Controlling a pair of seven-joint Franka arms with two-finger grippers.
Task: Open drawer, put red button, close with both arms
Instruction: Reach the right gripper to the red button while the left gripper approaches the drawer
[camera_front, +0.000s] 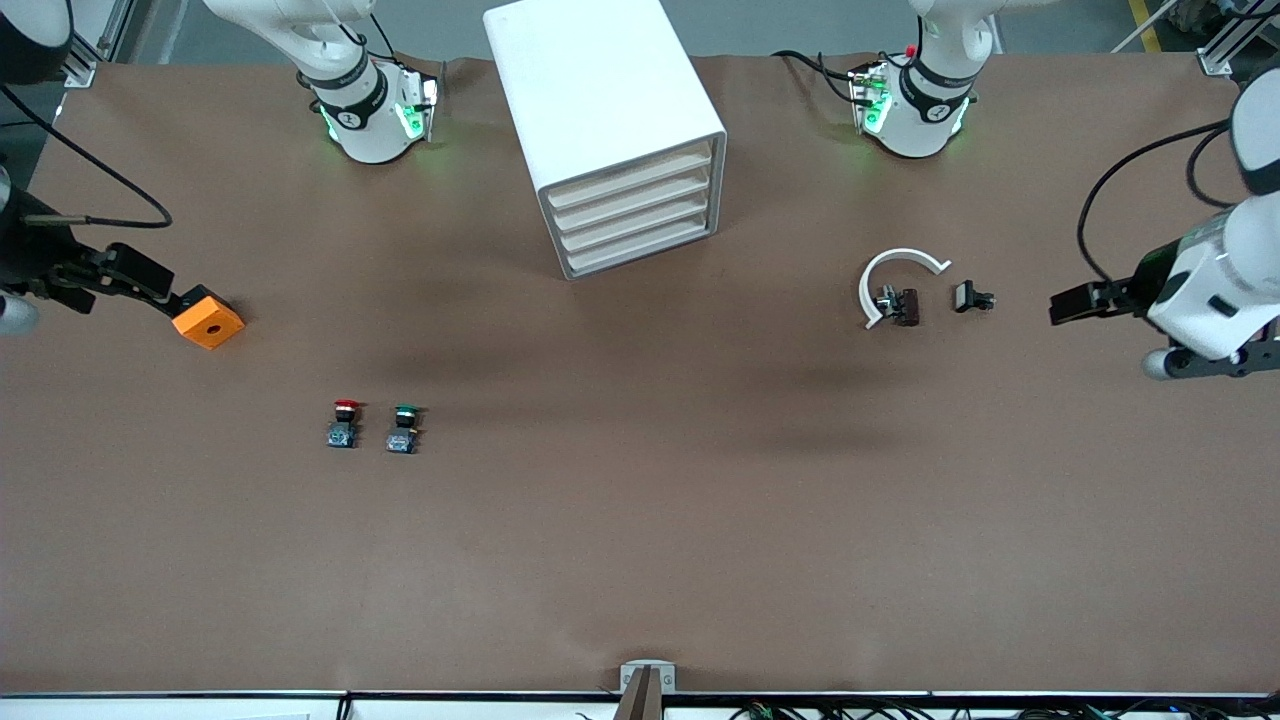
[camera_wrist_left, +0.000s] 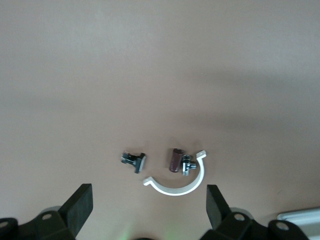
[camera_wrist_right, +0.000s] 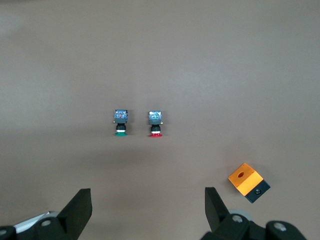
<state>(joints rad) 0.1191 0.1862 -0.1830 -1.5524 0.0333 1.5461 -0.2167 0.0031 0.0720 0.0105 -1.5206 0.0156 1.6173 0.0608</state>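
Observation:
The white cabinet (camera_front: 600, 100) stands midway between the two arm bases, and its stacked drawers (camera_front: 635, 215) are all shut. The red button (camera_front: 344, 423) (camera_wrist_right: 155, 123) lies on the brown table, nearer the front camera than the cabinet and toward the right arm's end. A green-capped button (camera_front: 403, 428) (camera_wrist_right: 120, 122) lies beside it. My right gripper (camera_front: 135, 278) (camera_wrist_right: 146, 200) hangs open and empty at the right arm's end, next to an orange block (camera_front: 207, 318). My left gripper (camera_front: 1075, 303) (camera_wrist_left: 148, 200) is open and empty at the left arm's end.
A white half-ring clamp (camera_front: 895, 280) (camera_wrist_left: 177, 186) with a small brown and metal part (camera_wrist_left: 176, 160) lies toward the left arm's end. A small black part (camera_front: 972, 297) (camera_wrist_left: 134, 160) lies beside it. The orange block (camera_wrist_right: 248, 182) sits off to one side of the right fingers.

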